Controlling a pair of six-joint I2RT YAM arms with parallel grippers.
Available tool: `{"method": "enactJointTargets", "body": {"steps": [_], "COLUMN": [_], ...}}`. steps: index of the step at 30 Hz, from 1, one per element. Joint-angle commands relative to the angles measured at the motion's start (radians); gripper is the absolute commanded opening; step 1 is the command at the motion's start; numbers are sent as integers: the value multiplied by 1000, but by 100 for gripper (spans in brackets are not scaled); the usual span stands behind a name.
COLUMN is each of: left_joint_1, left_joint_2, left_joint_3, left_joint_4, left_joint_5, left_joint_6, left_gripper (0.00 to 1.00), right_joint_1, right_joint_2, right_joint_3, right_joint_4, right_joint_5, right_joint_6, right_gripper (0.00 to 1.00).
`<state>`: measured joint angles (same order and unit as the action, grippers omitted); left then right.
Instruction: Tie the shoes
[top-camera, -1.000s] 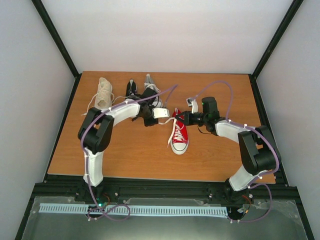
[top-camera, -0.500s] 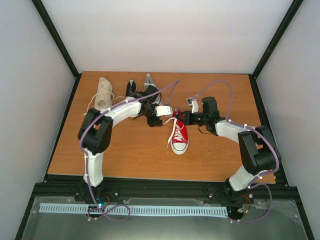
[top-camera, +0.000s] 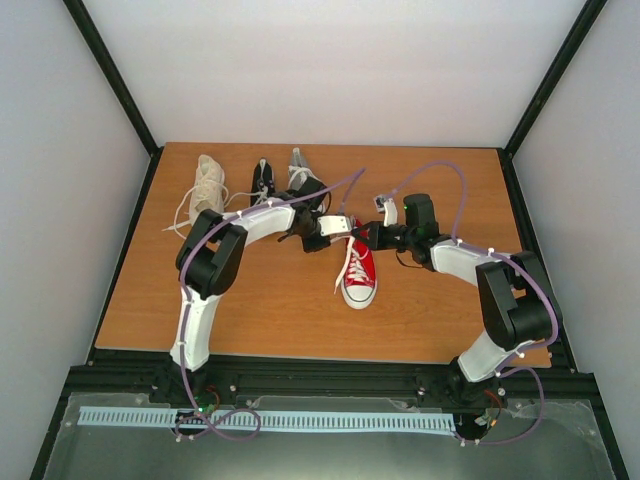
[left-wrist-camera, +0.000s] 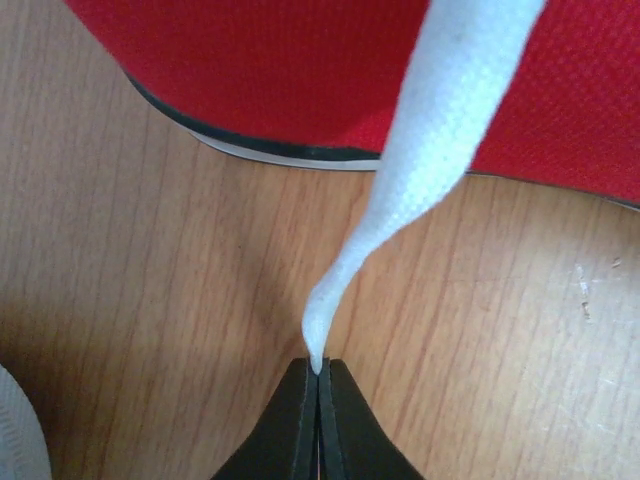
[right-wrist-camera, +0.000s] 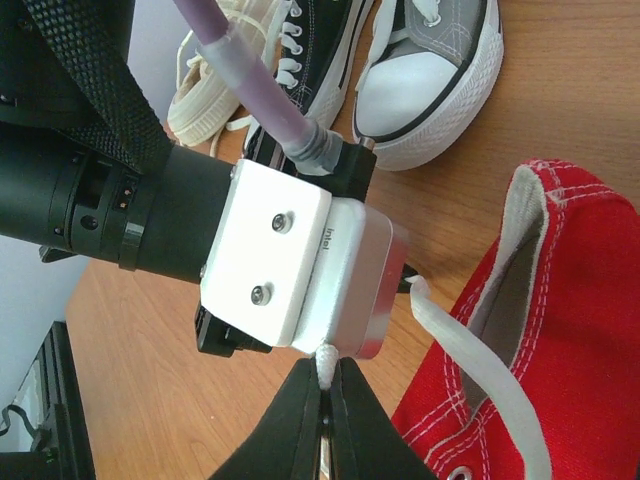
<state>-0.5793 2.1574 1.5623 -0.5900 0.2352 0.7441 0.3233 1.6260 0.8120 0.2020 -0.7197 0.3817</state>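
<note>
The red shoe (top-camera: 358, 272) lies mid-table, toe toward me, its white laces loose. The cream high-top (top-camera: 207, 186), the black shoe (top-camera: 263, 178) and the grey shoe (top-camera: 302, 166) stand in a row at the back left. My left gripper (left-wrist-camera: 319, 372) is shut on the end of one white lace (left-wrist-camera: 420, 170), low over the wood beside the red shoe's side (left-wrist-camera: 300, 70). My right gripper (right-wrist-camera: 326, 372) is shut on the other lace end, right against the left wrist camera (right-wrist-camera: 300, 260). In the top view both grippers meet at the shoe's heel (top-camera: 353, 235).
The left arm (top-camera: 262, 220) reaches across in front of the black and grey shoes and partly hides the grey one. In the right wrist view the grey shoe (right-wrist-camera: 430, 70), black shoe (right-wrist-camera: 320, 40) and cream shoe (right-wrist-camera: 215, 90) lie just behind the left wrist.
My left arm has swung right, moving its gripper a little right and down beside the red shoe's heel, close to the right gripper. The right arm has barely moved.
</note>
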Motion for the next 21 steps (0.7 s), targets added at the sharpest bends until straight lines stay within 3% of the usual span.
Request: {"method": "enactJointTargets", "body": {"steps": [1,9,13,21], "left_joint_1": [-5,-61,-111,-238], "left_joint_2": [-60,-298,-300,-246], "left_joint_3": [-15,-87,-32,113], "left_joint_4": [8,-215,-377,-470], "left_joint_5": [46,156,211,358], "left_joint_6": [-11,82,72,-37], "left_gripper": [1,1,1,1], "right_joint_1": [5,5,5,5], "right_joint_2": [-4,-9,-17,-35], "right_joint_3": [7,7,-6,-25], "right_joint_4": [11,23,29,38], "right_joint_5": [20,37,48,52], "right_joint_6": [-2,9,12,22], "right_gripper": [3,3,3,3]}}
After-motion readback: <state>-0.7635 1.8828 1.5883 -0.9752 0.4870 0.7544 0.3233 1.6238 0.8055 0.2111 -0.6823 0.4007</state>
